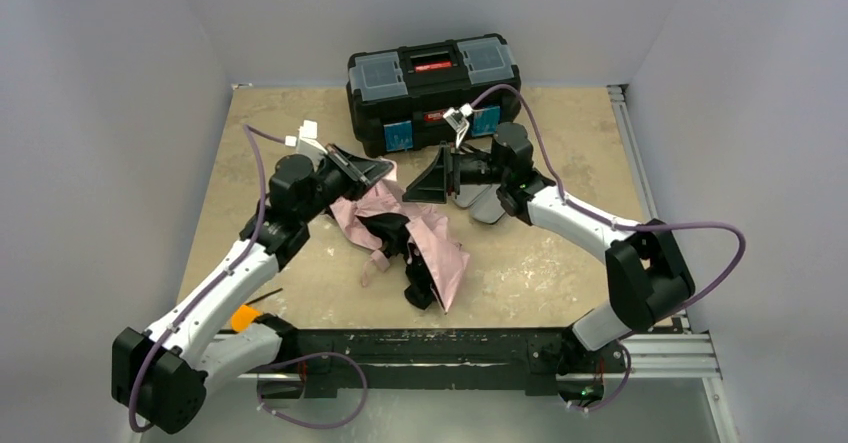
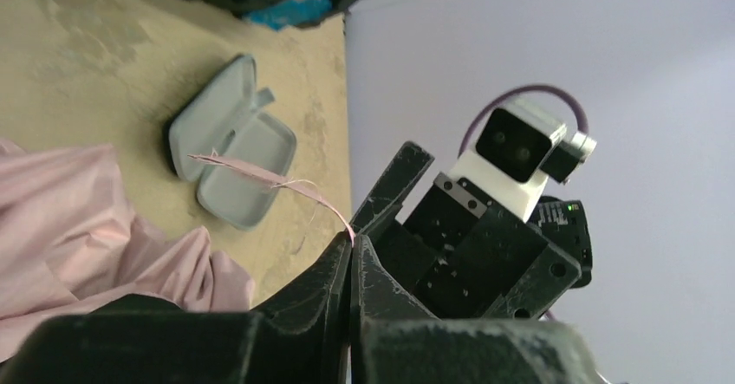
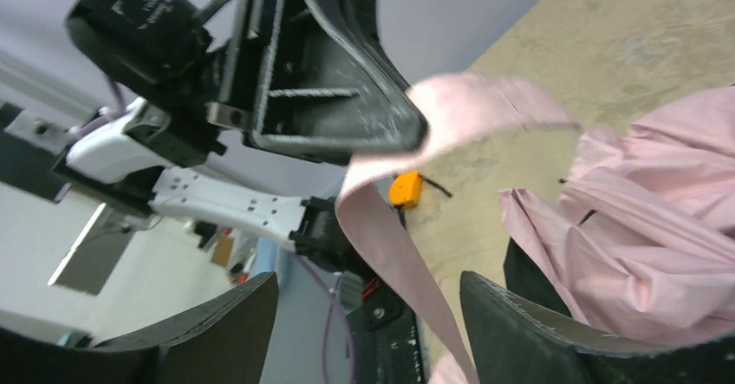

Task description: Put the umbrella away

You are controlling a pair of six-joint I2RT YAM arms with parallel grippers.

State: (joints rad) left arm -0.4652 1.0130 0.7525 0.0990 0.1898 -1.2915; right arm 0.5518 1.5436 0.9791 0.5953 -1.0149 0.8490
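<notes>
Robot lab cell: plain grey walls [image 1: 100, 113] boxing worn table [image 1: 560, 263], aluminium rail frame [image 1: 690, 361].

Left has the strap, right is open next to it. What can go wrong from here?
1. The left tool pinches the strap only at its very tips; a pull may slip it free.
2. The open right tool sits close to the left; closing in risks a clash.
3. The umbrella lies loose and unfolded; dragging may snag the open grey case.
</notes>
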